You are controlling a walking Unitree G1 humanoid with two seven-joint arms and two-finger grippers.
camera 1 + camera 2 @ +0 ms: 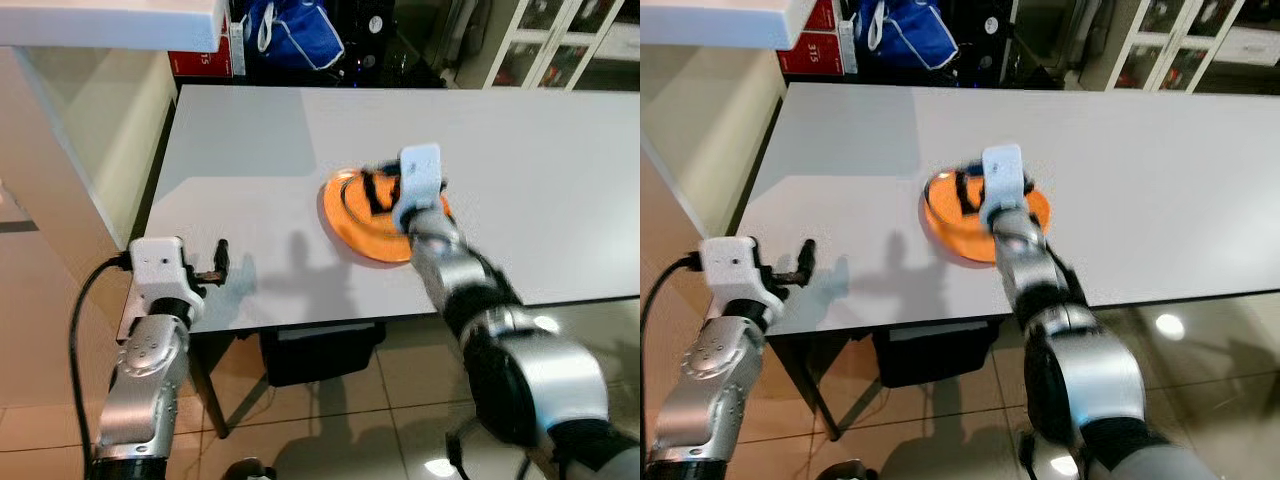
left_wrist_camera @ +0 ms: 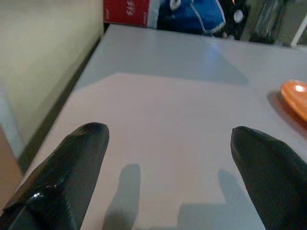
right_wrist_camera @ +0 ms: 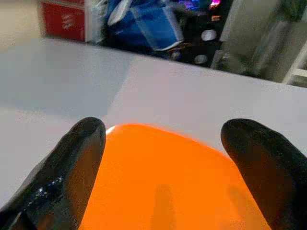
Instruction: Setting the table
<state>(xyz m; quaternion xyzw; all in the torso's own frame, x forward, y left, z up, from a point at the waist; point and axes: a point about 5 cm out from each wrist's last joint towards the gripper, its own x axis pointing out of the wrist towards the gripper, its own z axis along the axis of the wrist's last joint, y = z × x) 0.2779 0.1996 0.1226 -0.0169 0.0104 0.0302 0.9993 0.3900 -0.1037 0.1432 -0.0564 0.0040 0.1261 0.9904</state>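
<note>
Pale grey and smooth, the rectangular table top (image 1: 270, 150) carries a round orange plastic plate (image 1: 352, 222) close to its near edge, roughly midway along it, with a red box (image 1: 205, 62) and a blue bag (image 1: 295, 30) beyond the far edge. Directly above the plate hovers the right gripper (image 3: 160, 143), its fingers spread wide with nothing between them. Over the near left corner the left gripper (image 2: 168, 148) hangs equally wide open, holding nothing.
</note>
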